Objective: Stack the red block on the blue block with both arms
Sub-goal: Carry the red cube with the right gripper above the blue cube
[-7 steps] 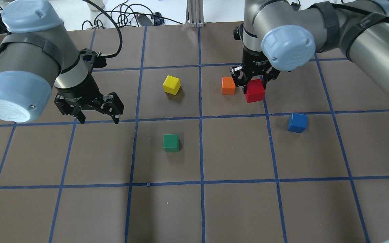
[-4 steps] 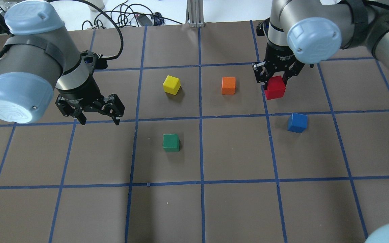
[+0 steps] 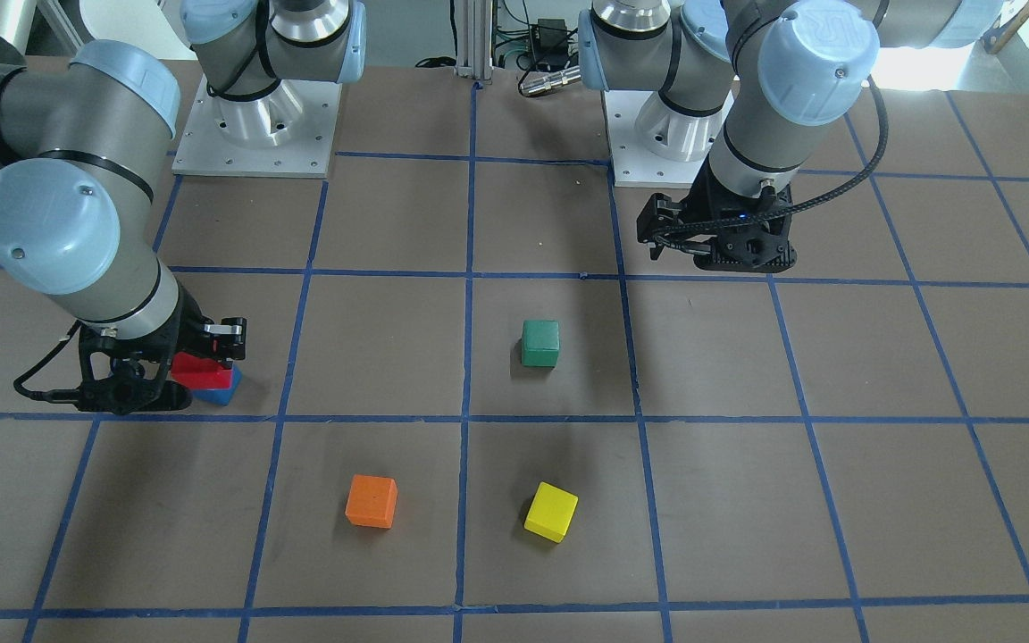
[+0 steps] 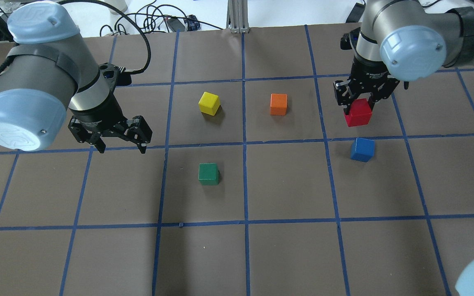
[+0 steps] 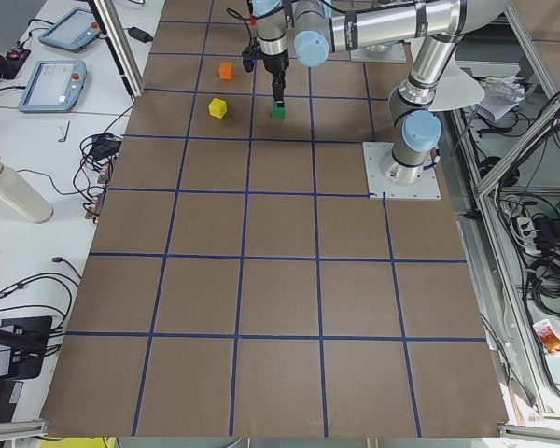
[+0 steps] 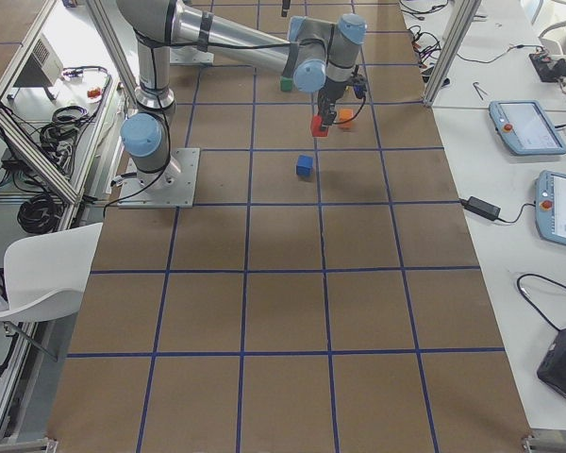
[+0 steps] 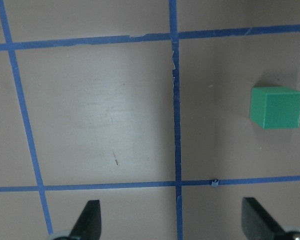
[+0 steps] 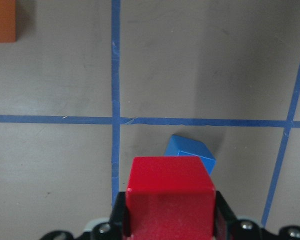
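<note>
The right tool point(image 4: 358, 106) is clamped on the red block point(image 4: 358, 115), its two fingers pressing on opposite flat sides, and the cube appears to hang clear of the table point(image 4: 286, 255). The blue block point(image 4: 362, 149) rests on the table just on the robot's side of the red one, near it but not under it; in the right wrist view it lies below and beyond the carried cube, turned a little against the tape lines. The left tool point(image 4: 121, 149) hangs with its fingers spread wide and nothing between them, well apart from both, with the green block point(image 4: 208, 173) nearest it. The red block looks like a small, rigid, light cube, so a modest squeeze should hold it, though its smooth painted faces could slide if the pinch is off-centre. The present hold on parallel faces suits it, and the underside shows free for setting down. The blue block is likely just as light and will shift at any sideways nudge, so the red one should come straight down, squared to its top.
</note>
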